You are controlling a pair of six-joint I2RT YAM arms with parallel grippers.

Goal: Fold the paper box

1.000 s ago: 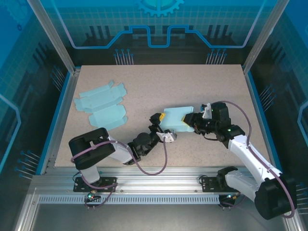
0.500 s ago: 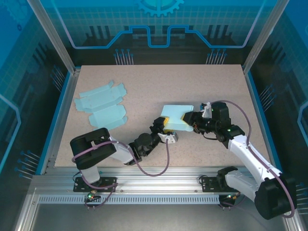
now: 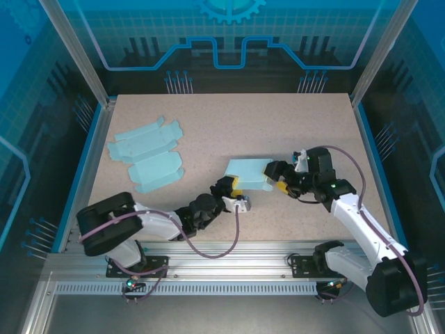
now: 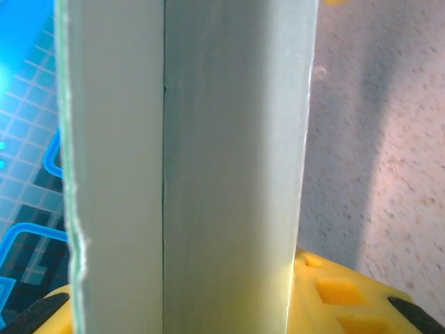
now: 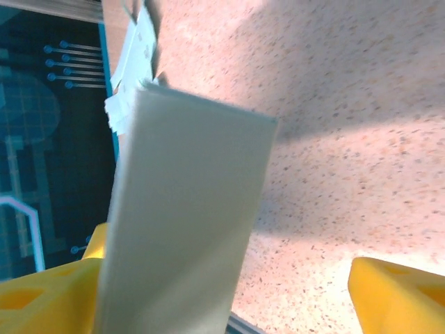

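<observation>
Top view: the box (image 3: 247, 172), a pale blue card sleeve, sits well right of the flat blanks (image 3: 146, 152). The left gripper (image 3: 234, 188) pinches the end nearer the blanks, probably to steady it, and the right gripper (image 3: 277, 177) meets the far end.

Left wrist: yellow fingers (image 4: 334, 296) press smooth matte panels split by a crisp crease.

Right wrist: the jaws are spread, one finger (image 5: 42, 299) touching card and the other clear.

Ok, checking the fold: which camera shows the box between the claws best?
Top external: nearly the whole paper box shows, between left claw and right claw. The wrist views are close up: flat panels, a seam in the left one.
</observation>
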